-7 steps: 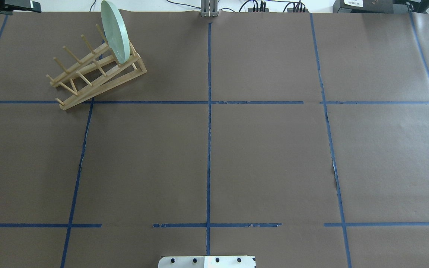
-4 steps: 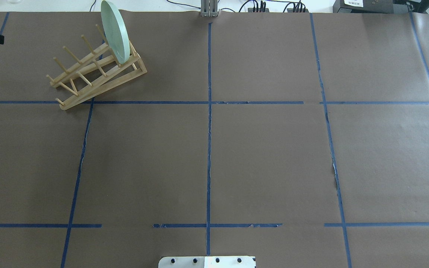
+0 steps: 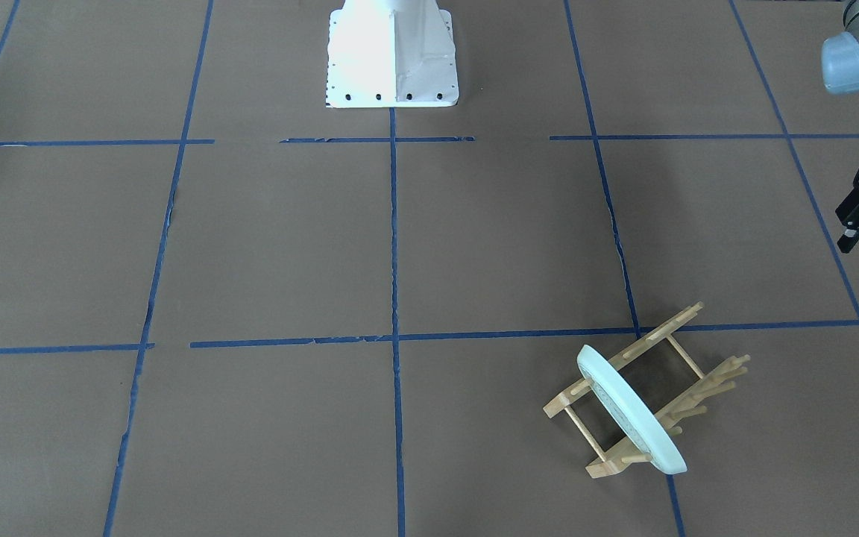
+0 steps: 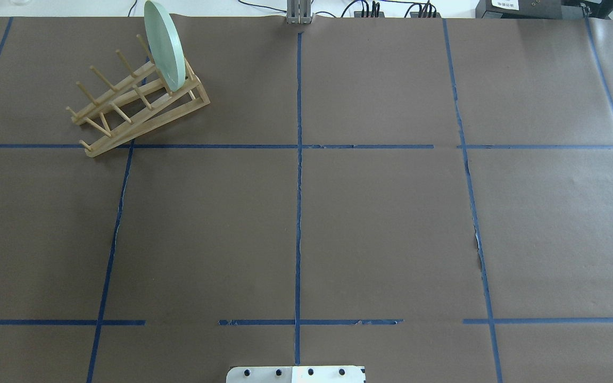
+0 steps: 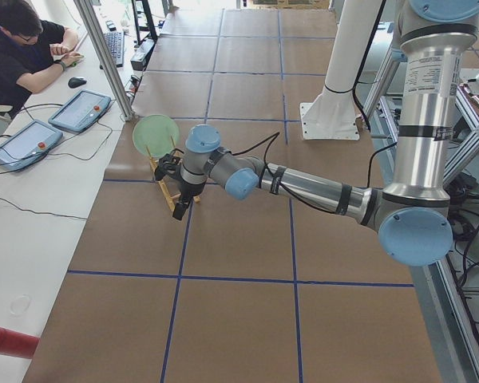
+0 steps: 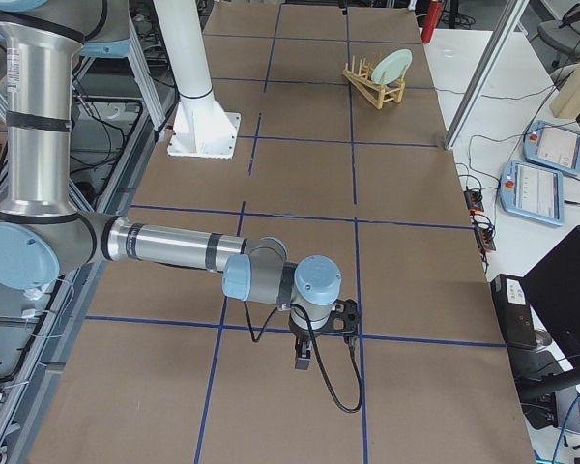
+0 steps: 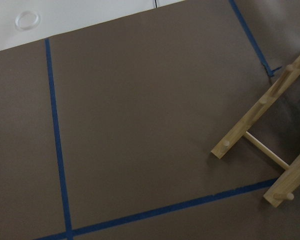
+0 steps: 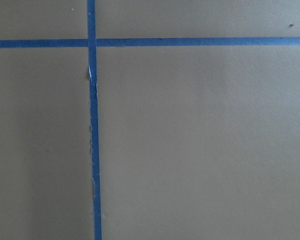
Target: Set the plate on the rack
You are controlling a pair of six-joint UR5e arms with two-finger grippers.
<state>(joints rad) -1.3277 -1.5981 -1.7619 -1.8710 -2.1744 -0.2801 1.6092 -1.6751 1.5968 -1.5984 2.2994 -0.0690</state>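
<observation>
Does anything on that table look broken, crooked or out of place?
Nothing serious. The plate stands on edge near one end of the rack, leaning a bit but seated between the pegs. Only the blue tape looks odd: it is frayed and peeling in spots, with gaps in one line.

Brown paper covers the whole surface (image 4: 381, 229), and blue tape (image 4: 298, 213) cuts it into big rectangles, the strips ragged and torn in spots, most plainly along the right-hand line. Over at the far left the rack (image 4: 141, 109) sits straight on the paper, angled across the grid, its near corner lying over a tape line. Near edge, dead centre: the white base plate (image 4: 296, 374), planted on the middle strip.
</observation>
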